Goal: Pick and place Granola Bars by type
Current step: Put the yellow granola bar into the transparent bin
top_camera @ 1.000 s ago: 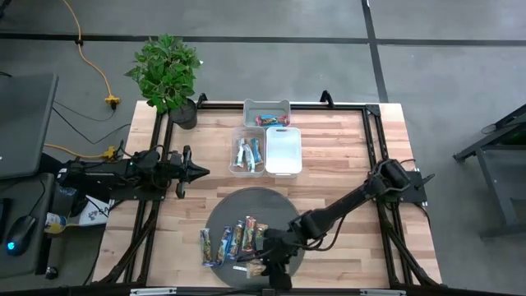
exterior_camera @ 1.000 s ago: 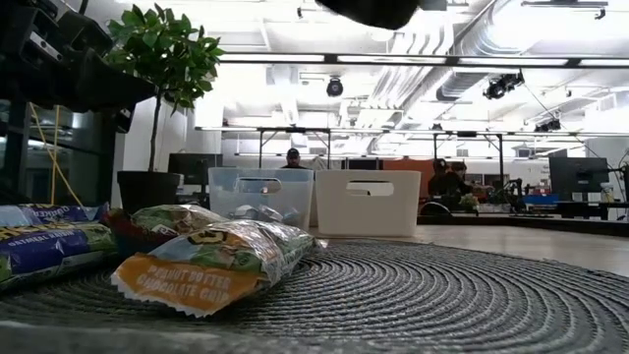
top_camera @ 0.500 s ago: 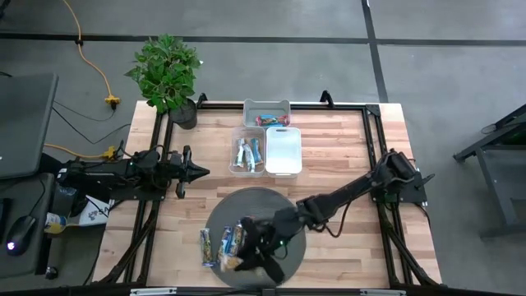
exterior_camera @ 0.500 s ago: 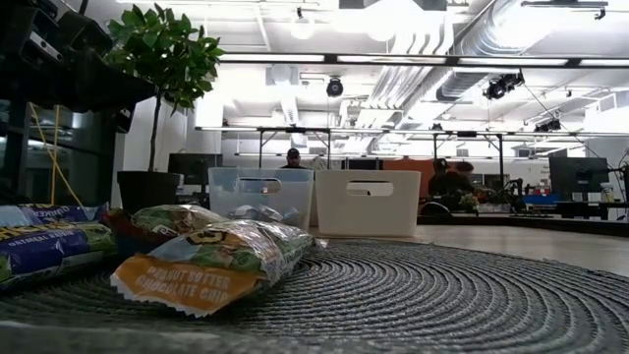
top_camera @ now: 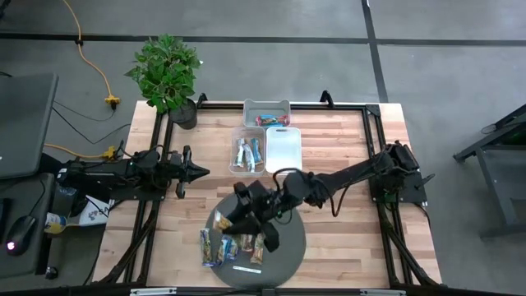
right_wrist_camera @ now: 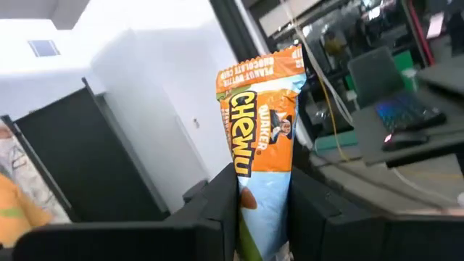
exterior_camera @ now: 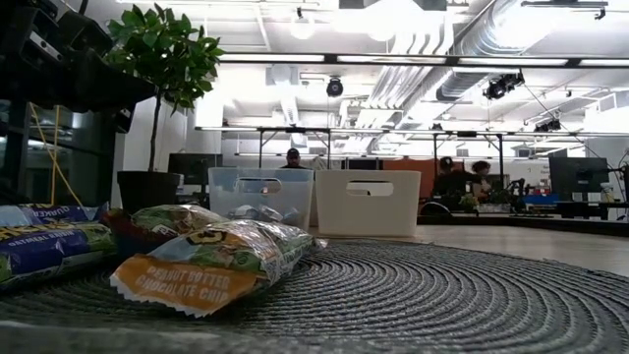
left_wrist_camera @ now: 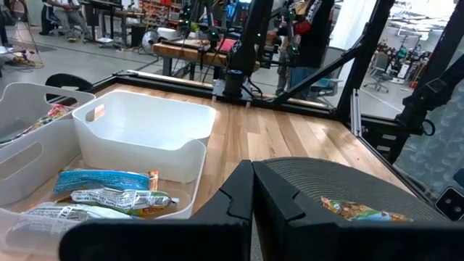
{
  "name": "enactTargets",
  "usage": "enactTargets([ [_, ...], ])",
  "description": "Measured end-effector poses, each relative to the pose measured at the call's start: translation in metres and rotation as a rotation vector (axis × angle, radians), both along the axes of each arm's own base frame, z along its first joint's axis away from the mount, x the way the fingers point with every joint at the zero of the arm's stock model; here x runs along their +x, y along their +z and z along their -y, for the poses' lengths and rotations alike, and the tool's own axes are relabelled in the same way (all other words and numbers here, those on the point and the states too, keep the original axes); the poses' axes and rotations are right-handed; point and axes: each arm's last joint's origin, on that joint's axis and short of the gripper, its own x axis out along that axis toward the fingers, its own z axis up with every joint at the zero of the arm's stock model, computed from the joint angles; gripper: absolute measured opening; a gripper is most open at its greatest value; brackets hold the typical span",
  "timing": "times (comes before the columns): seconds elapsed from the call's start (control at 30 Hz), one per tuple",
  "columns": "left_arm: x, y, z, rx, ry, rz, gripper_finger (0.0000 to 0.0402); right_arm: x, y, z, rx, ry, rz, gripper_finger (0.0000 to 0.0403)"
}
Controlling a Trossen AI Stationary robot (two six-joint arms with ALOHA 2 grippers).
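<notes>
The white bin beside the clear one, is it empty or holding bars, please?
Empty: the white bin shows only bare floor, while the clear bin holds granola bars.

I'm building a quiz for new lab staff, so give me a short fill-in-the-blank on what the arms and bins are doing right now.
1. The right end effector is shut on a granola bar whose wrapper is mostly ____.
2. In the high view the right end effector is above the round grey ____.
3. The left end effector is ____ and holds nothing.
4. The white bin beside the clear bin holds ____ bars.

Missing words: orange; mat; shut; no
</notes>
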Motion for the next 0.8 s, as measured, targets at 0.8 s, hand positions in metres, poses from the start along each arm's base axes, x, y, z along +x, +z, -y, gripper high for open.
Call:
enactTargets([
  [0.8, 0.0, 0.0, 0.0, 0.0, -0.001, 0.0, 0.0, -0.01, 0.045, 0.097, -0.097, -0.464, 0.155, 0.0078],
])
